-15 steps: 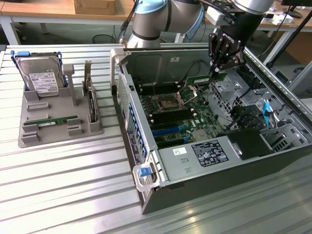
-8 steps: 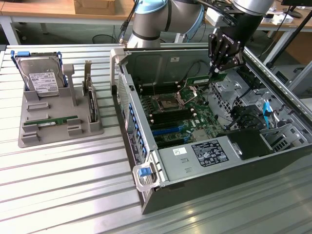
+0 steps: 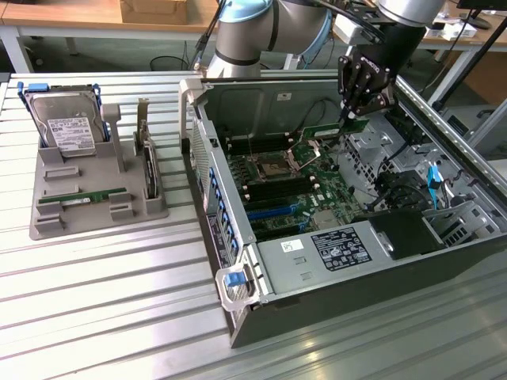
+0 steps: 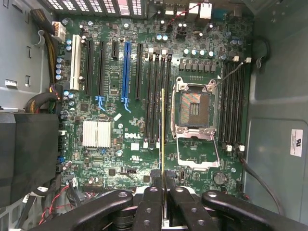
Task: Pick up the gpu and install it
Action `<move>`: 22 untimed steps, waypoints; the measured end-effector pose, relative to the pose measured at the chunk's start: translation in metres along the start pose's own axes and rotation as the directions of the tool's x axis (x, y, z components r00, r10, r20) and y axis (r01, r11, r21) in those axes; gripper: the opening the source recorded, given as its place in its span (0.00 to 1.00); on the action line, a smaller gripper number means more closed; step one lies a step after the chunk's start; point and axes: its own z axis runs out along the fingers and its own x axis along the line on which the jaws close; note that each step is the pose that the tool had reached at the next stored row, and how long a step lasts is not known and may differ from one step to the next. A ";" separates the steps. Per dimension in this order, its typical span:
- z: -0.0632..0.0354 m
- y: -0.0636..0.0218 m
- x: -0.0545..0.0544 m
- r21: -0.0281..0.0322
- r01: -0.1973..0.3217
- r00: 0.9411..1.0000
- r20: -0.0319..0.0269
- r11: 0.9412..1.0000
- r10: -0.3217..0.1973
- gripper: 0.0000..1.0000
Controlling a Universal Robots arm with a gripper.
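The gpu (image 3: 323, 131), a thin green circuit-board stick, hangs inside the open computer case (image 3: 444, 237) above the motherboard (image 3: 293, 190). My gripper (image 3: 349, 116) is shut on it near its middle. In the wrist view the gpu (image 4: 162, 126) shows edge-on as a thin line running out from between my fingers (image 4: 150, 202), with my gripper (image 4: 163, 179) closed around it. It lies along the black memory slots (image 4: 155, 96), just beside the CPU socket (image 4: 195, 108). It is still above the board, not seated in a slot.
A grey holder (image 3: 55, 222) at the exterior view's left carries a silver hard drive (image 3: 67, 127), a dark card on edge (image 3: 147, 162) and another green stick (image 3: 83, 195) lying flat. Case walls, cables (image 3: 432, 182) and a black shroud (image 3: 404, 233) surround the motherboard.
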 end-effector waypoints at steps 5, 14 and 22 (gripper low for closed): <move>0.0012 -0.0001 0.000 0.000 0.000 1.000 0.000 1.000 0.000 0.13; 0.0037 -0.0001 0.000 0.000 0.000 1.000 0.000 1.000 0.000 0.13; 0.0062 -0.0003 0.000 0.000 0.000 1.000 0.000 1.000 0.000 0.13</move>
